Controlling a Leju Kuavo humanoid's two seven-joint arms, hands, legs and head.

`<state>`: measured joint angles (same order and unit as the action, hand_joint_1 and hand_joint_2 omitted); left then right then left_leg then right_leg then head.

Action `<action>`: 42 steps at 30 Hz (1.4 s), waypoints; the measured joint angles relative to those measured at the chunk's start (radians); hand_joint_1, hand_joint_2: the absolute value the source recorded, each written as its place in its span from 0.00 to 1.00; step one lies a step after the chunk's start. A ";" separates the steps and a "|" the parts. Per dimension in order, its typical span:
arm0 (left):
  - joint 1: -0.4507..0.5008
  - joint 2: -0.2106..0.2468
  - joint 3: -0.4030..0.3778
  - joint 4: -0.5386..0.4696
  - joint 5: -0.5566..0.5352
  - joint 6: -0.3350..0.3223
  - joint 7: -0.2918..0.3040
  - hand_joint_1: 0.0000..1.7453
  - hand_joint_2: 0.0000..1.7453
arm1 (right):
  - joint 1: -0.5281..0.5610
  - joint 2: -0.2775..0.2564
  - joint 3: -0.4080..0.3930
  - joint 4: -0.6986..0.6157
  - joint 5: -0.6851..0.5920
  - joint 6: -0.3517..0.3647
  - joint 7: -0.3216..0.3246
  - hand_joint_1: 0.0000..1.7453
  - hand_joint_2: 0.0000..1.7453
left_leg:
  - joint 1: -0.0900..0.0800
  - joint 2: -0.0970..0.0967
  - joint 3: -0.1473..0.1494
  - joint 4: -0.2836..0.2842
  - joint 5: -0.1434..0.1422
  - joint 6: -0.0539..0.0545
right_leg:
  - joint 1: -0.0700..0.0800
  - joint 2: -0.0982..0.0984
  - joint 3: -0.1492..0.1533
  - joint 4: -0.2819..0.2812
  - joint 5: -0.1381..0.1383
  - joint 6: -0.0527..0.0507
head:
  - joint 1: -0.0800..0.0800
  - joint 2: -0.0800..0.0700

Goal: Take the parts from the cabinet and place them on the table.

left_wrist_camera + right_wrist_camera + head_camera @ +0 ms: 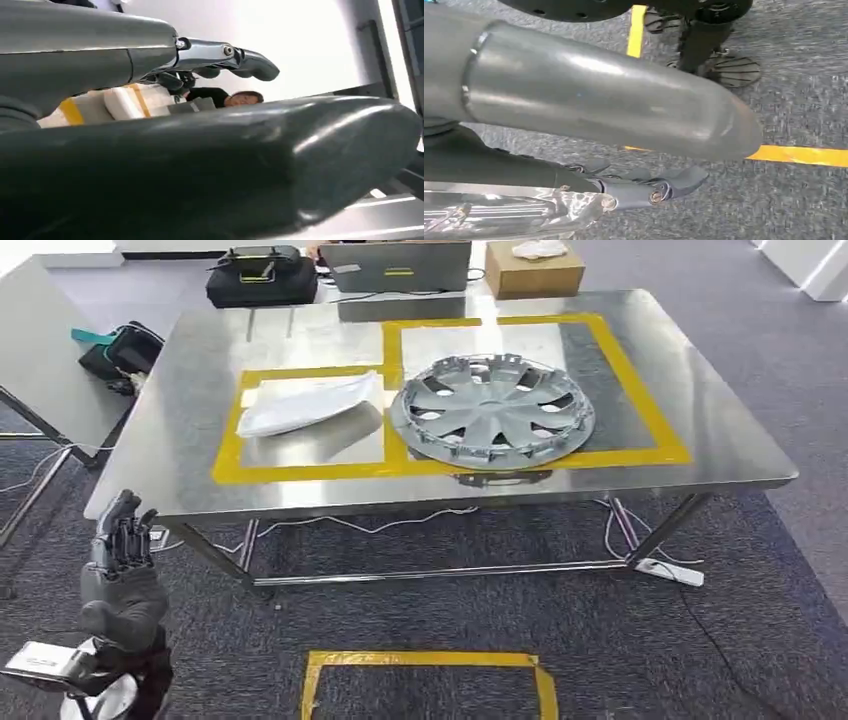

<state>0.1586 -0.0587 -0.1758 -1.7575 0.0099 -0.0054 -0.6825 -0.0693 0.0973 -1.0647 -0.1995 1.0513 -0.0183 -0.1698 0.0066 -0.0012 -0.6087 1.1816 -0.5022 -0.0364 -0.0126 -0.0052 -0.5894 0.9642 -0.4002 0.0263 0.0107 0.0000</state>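
A silver hubcap (492, 406) lies in the right yellow-taped field of the steel table (700, 430). Beside it, a white bagged part (310, 402) fills the left field. My left hand (120, 558) is raised below the table's near left corner, fingers upright and holding nothing; in the left wrist view the left hand (210, 150) shows straight fingers (235, 57). My right hand (614, 105) hangs over the carpet, with its fingers (659, 185) stretched out and floor showing between them and the thumb. Crinkled clear plastic (509, 215) lies along the far side of those fingers.
A cardboard box (533, 270), a laptop (395, 265) and black bags (260, 278) stand behind the table. Another tabletop (40, 360) is at the left. Cables and a power strip (672, 572) lie under the table. A yellow tape square (430, 680) marks the carpet. A person (235, 98) is far off.
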 joint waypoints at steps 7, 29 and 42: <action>0.007 -0.003 0.008 -0.008 -0.007 -0.001 0.000 0.00 0.00 | -0.001 -0.018 -0.005 -0.004 0.005 -0.001 -0.050 0.00 0.00 | 0.004 0.000 0.142 -0.259 0.029 0.038 | -0.004 0.002 -0.042 -0.004 0.048 0.040 | -0.002 0.000; 0.020 -0.004 0.016 -0.017 -0.010 0.008 0.000 0.00 0.00 | -0.012 -0.016 -0.007 -0.004 0.015 0.010 -0.017 0.00 0.00 | -0.004 0.000 -0.033 0.087 -0.076 0.000 | 0.005 -0.001 -0.031 0.004 0.032 -0.012 | 0.001 0.000; 0.017 -0.002 0.017 -0.024 -0.010 0.008 0.000 0.00 0.00 | -0.002 -0.014 -0.008 -0.003 0.020 0.005 -0.011 0.00 0.00 | -0.009 0.005 0.103 -0.248 0.060 0.067 | -0.001 0.004 -0.164 0.279 -0.135 0.049 | 0.005 0.000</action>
<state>0.1752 -0.0610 -0.1587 -1.7815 0.0000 0.0030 -0.6825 -0.0710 0.0828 -1.0723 -0.2029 1.0712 -0.0134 -0.1812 -0.0023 0.0035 -0.5054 0.9337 -0.4425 0.0309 -0.0137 -0.0016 -0.7529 1.2434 -0.5349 0.0749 0.0156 0.0000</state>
